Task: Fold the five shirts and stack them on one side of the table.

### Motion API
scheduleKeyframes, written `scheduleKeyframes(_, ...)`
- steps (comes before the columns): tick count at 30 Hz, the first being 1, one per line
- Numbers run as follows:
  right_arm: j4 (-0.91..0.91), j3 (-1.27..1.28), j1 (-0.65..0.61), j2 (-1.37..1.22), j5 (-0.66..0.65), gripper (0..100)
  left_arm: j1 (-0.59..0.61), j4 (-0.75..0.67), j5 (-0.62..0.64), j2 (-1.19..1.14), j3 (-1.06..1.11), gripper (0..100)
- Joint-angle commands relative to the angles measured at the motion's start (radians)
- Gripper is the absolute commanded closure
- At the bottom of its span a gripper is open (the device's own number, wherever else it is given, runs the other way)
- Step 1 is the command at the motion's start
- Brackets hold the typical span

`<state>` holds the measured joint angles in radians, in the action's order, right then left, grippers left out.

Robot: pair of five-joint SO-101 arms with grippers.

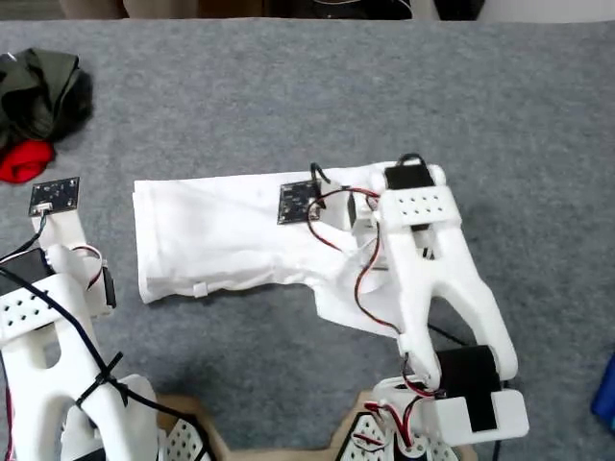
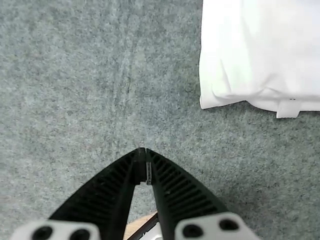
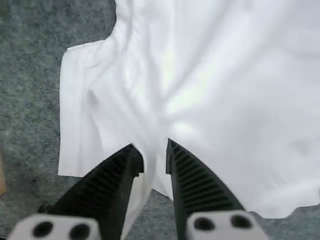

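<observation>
**Hazards.** The right gripper [image 3: 154, 147] stands low over the white shirt [image 1: 221, 230] with its jaws slightly apart and cloth showing in the gap.
- If the jaws close here, they will probably catch one loose layer rather than the whole edge. The fold would then drag crooked or open out.
- The sleeve nearest the arm bases lies rumpled and juts past the body of the shirt. A lift from this point may leave it trailing.
- No second gripper pins the shirt, so a pull could slide the whole garment across the grey surface [image 1: 288, 86].

**Pose.**
- The right arm [image 1: 423, 250] reaches forward over the shirt's right part, wrist pitched down.
- The left arm [image 1: 48, 317] is drawn back at the left. The left gripper [image 2: 145, 152] points at bare surface beside the shirt's left edge, jaws together on nothing.

**Location.**
- The shirt lies mid-surface, partly folded.
- A dark garment [image 1: 43, 86] and a red garment [image 1: 24, 158] lie bunched at the far left corner.
</observation>
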<state>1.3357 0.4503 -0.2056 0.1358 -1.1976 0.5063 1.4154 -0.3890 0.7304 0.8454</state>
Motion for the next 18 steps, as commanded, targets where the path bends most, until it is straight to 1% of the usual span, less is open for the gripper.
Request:
scheduleKeyframes(1,0.011,-0.079,-0.036,-0.002,-0.041,91.1,0.012,0.009,-0.005,0.028,-0.014,98)
scheduleKeyframes(5,0.008,-0.114,-0.056,-0.035,-0.077,91.1,0.012,0.011,-0.005,0.028,-0.014,98)
scheduleKeyframes(10,0.008,-0.219,-0.048,-0.182,-0.077,91.6,0.011,0.038,-0.005,0.027,-0.025,98)
scheduleKeyframes(11,0.008,-0.249,-0.044,-0.217,-0.077,93.5,0.011,0.051,-0.005,0.027,-0.035,98)
scheduleKeyframes(13,0.005,-0.335,-0.042,-0.292,-0.077,99.8,0.011,0.064,-0.005,0.027,-0.054,98)
scheduleKeyframes(18,0.060,-0.604,-0.039,-0.495,-0.078,99.5,0.011,0.068,-0.005,0.027,-0.072,98)
